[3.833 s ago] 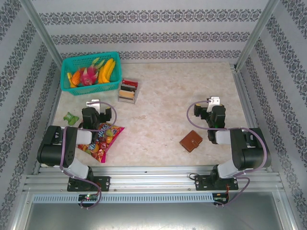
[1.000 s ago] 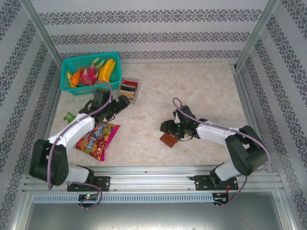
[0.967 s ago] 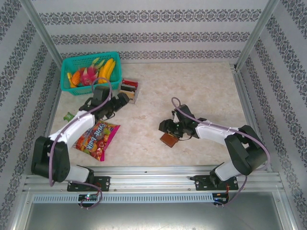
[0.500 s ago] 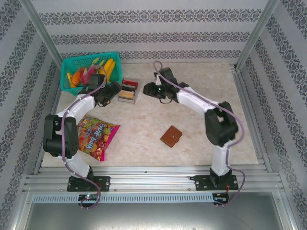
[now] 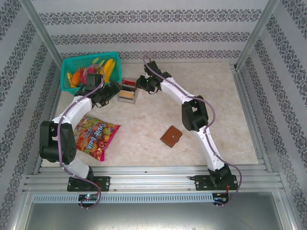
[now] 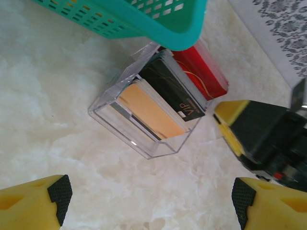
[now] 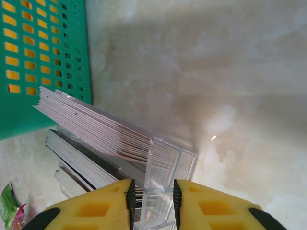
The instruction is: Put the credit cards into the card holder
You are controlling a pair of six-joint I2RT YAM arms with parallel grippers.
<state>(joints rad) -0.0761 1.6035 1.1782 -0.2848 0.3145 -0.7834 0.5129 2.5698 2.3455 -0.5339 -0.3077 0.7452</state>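
Note:
The credit cards [image 6: 160,103], red, black and tan, stand upright in a clear slotted stand [image 5: 128,92] beside the green basket. In the right wrist view their pale edges [image 7: 96,127] fan out from the stand's clear end wall [image 7: 160,184]. My right gripper [image 7: 151,203] is part open around that end wall, one pad on each side. My left gripper [image 6: 151,206] hovers open just in front of the stand, nothing between its fingers. From above, the left gripper [image 5: 114,91] and right gripper [image 5: 141,85] flank the stand. The brown card holder [image 5: 171,136] lies closed near the table's middle, apart from both grippers.
A green basket [image 5: 72,64] of toy fruit stands at the back left, beside the stand. A colourful snack packet [image 5: 96,134] lies front left. The right gripper's yellow and black body [image 6: 261,136] sits close to the stand's right side.
My right arm left the card holder and swung to the back left onto the card stand, its jaws narrowing. My left gripper edged closer to the stand and stays open.

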